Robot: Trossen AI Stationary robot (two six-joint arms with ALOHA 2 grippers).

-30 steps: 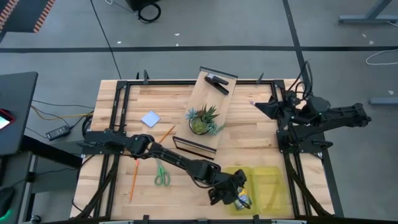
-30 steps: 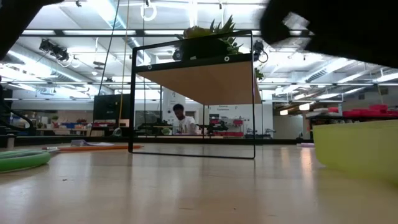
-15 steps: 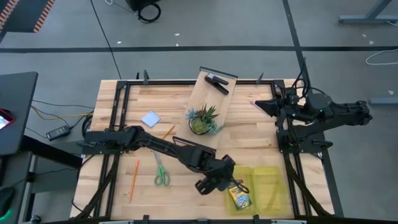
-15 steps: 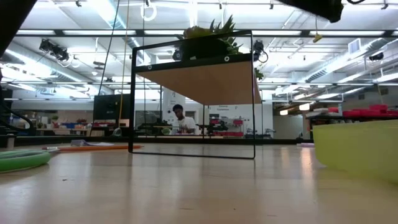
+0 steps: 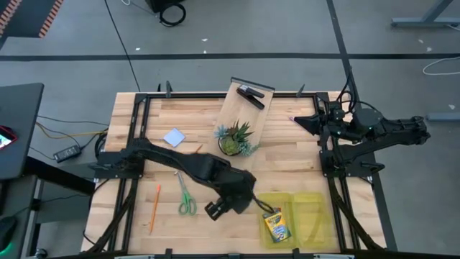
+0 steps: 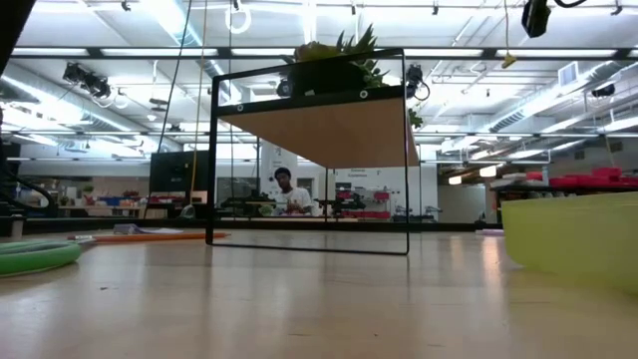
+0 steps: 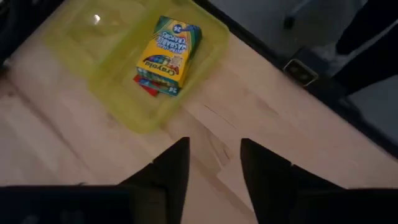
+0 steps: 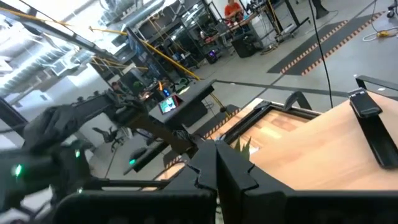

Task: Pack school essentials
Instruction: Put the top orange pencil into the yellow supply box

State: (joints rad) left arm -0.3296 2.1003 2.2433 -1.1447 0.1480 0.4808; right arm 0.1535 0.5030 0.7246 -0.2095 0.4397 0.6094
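Left hand (image 7: 214, 163) empty, fingers narrowly apart, crayon box (image 7: 168, 55) ahead in yellow bin (image 7: 134, 112). No risk of snagging bin rim. Right hand shut.

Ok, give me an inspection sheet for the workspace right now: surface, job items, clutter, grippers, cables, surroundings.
Surface: wooden table inside a black frame.
Job's things: crayon box lies in the yellow-green tray; scissors, one orange pencil and the pale pad lie on the table outside it; a second pencil is partly hidden by the left arm.
Clutter: potted plant and a black clip-like object on a raised wooden board.
Grippers: left gripper open and empty, beside the tray; right gripper shut, parked at the table's far right edge.
Cables: black leads on the floor left of the table.
Surroundings: workshop; a person seated far behind.
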